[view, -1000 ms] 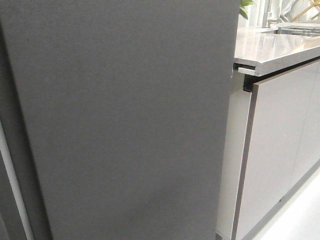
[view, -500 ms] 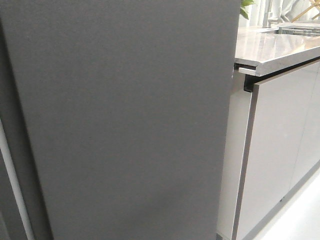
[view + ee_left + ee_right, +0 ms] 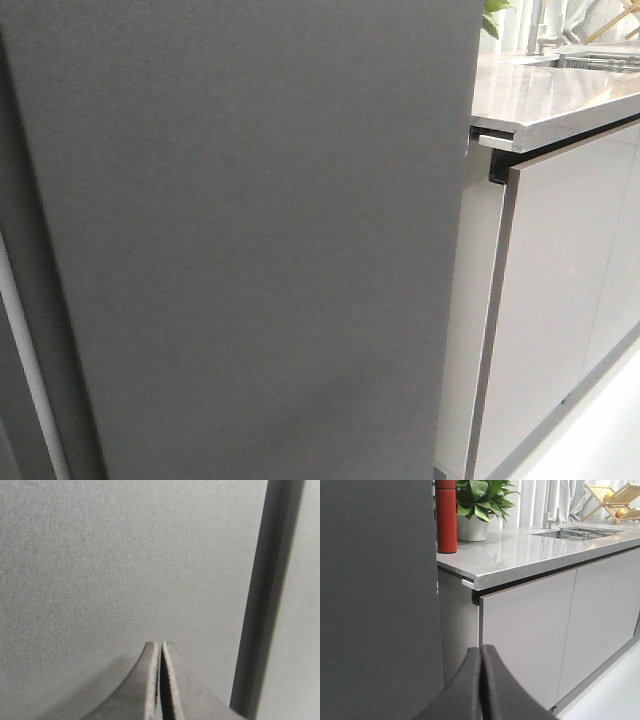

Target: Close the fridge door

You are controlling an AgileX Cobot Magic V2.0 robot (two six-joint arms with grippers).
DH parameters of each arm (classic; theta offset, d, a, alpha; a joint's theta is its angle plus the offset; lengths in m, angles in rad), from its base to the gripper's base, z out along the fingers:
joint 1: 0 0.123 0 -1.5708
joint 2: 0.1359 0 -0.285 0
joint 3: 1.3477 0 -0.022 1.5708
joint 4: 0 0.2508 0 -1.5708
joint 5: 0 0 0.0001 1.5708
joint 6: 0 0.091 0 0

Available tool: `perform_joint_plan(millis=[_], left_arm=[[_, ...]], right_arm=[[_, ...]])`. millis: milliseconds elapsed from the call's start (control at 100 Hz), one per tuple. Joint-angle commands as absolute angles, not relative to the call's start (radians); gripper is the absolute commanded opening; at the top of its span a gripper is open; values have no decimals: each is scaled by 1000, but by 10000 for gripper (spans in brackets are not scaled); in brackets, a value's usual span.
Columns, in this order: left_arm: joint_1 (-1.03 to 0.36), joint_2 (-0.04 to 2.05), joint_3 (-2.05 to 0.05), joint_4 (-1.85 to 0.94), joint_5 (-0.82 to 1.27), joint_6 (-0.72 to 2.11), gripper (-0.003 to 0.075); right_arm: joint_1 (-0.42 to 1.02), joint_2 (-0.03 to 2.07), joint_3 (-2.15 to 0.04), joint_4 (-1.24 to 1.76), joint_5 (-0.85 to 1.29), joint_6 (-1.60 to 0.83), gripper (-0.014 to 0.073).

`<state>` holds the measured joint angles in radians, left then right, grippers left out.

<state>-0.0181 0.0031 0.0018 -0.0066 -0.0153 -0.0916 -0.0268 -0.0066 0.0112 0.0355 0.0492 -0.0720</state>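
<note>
The fridge door [image 3: 250, 240], a matte dark grey panel, fills most of the front view. A pale strip of its edge or gasket [image 3: 25, 370] shows at the far left. My left gripper [image 3: 160, 645] is shut and empty, its tips close against the door's grey face [image 3: 110, 565]; a dark vertical gap [image 3: 265, 600] runs beside it. My right gripper [image 3: 481, 650] is shut and empty, beside the door's edge [image 3: 380, 600] and pointing at the cabinets. Neither gripper shows in the front view.
Pale grey glossy cabinet fronts [image 3: 560, 300] stand right of the door under a stone-look countertop [image 3: 550, 95]. On the counter are a red cylinder [image 3: 446, 517], a potted plant [image 3: 475, 510], a sink [image 3: 580, 531] and a wooden rack [image 3: 617, 500]. White floor [image 3: 600, 440] lies at the lower right.
The door's right edge has crept slightly to the right in the front view, toward the cabinet. Little else differs.
</note>
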Motion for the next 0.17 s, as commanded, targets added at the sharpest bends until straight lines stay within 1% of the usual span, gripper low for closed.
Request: perform_joint_plan(millis=[0, 160], left_arm=[[-25, 22, 30, -8, -92, -95, -21], [-25, 22, 30, -8, -92, -95, -21]], right_arm=[[-32, -20, 23, 25, -38, -84, -76], [-32, -20, 23, 25, -38, -84, -76]])
